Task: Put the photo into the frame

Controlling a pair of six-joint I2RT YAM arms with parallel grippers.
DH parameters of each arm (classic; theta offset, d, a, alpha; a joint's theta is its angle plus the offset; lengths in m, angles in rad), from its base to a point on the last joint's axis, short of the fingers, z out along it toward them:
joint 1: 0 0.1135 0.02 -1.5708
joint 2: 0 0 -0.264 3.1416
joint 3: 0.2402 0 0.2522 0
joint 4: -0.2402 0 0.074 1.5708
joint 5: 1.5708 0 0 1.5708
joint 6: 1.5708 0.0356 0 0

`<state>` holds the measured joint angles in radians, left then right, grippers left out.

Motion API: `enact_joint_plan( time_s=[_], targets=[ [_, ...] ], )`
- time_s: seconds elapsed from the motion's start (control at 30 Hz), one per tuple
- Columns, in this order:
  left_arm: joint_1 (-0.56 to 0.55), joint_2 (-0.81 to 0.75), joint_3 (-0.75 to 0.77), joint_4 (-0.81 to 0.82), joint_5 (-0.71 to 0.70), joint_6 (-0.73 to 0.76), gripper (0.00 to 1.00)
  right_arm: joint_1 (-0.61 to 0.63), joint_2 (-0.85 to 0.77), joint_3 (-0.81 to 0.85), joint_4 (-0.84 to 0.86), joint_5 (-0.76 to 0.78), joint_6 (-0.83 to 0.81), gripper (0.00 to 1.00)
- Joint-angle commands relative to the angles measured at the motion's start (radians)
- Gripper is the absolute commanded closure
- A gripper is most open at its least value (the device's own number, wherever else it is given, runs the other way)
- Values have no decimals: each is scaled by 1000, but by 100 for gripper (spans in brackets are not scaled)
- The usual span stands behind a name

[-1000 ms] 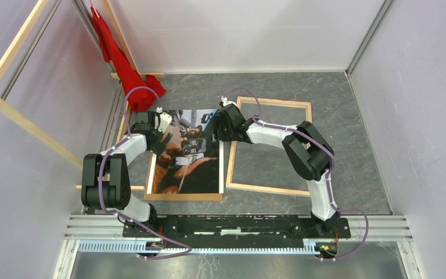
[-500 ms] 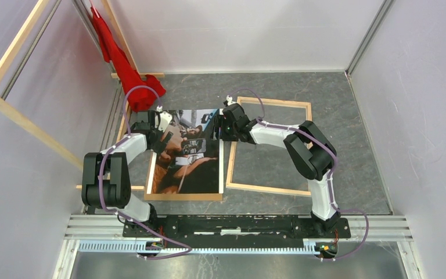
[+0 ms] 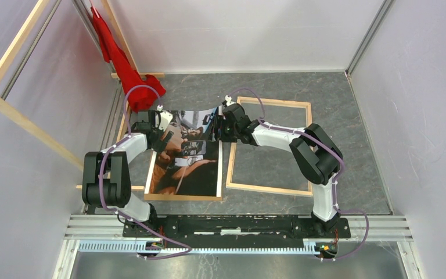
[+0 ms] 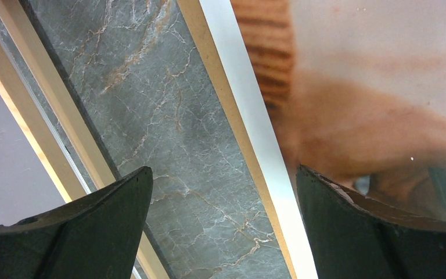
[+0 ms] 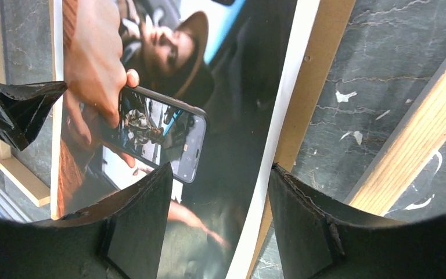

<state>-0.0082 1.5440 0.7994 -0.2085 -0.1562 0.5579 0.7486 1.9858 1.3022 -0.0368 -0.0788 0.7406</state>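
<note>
- My left gripper (image 3: 164, 138) hovers low over the far left part of the print. Its jaws are spread wide and hold nothing. In the wrist view they straddle the print's white left border and the board edge beside it.
- The photo (image 3: 189, 168), a large rectangular paper print of people and a phone in brown, black and teal, lies face up on a plain brown backing board (image 3: 180, 197). It sits left of centre on the grey marbled desk (image 3: 360, 145), and its far right corner looks curled up off the board.
- My right gripper (image 3: 216, 129) sits at that far right edge. Its jaws are apart, with the white border running between them, so I see no pinch on the paper yet.
- The thin-railed rectangular picture frame (image 3: 279, 102) lies flat just beside the board on the right, pale wood face up. It is empty, with the desk showing through.
- I judge the step in hand to be picking up the photo. Next I need to pinch the raised edge with the right jaws, lift without creasing, then carry the photo right and square it to the opening.
</note>
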Motion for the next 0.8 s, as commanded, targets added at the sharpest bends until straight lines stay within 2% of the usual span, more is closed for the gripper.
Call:
enact_joint_plan(
  time_s=[0.0, 0.13, 0.27, 0.4, 0.53, 0.67, 0.77],
  targets=[
    [-9, 46, -23, -52, 30, 27, 0, 8, -49, 5, 43, -29, 16, 34],
    [-9, 44, -22, -51, 32, 27, 0, 2, -64, -47, 177, -87, 51, 35],
    [-9, 41, -22, -54, 29, 27, 0, -8, -46, -42, 212, -127, 70, 42],
    [-9, 30, -21, -63, 31, 32, 0, -11, -26, -35, 209, -131, 77, 58],
    [-8, 5, 11, -119, 37, 42, 0, -24, -33, -37, 210, -143, 77, 82],
    [-7, -36, 65, -191, 49, 50, 0, -42, -74, -23, 192, -146, 50, 99],
    [-7, -67, 127, -257, 63, 43, 0, -62, -124, -6, 154, -148, 18, 100]
  ],
)
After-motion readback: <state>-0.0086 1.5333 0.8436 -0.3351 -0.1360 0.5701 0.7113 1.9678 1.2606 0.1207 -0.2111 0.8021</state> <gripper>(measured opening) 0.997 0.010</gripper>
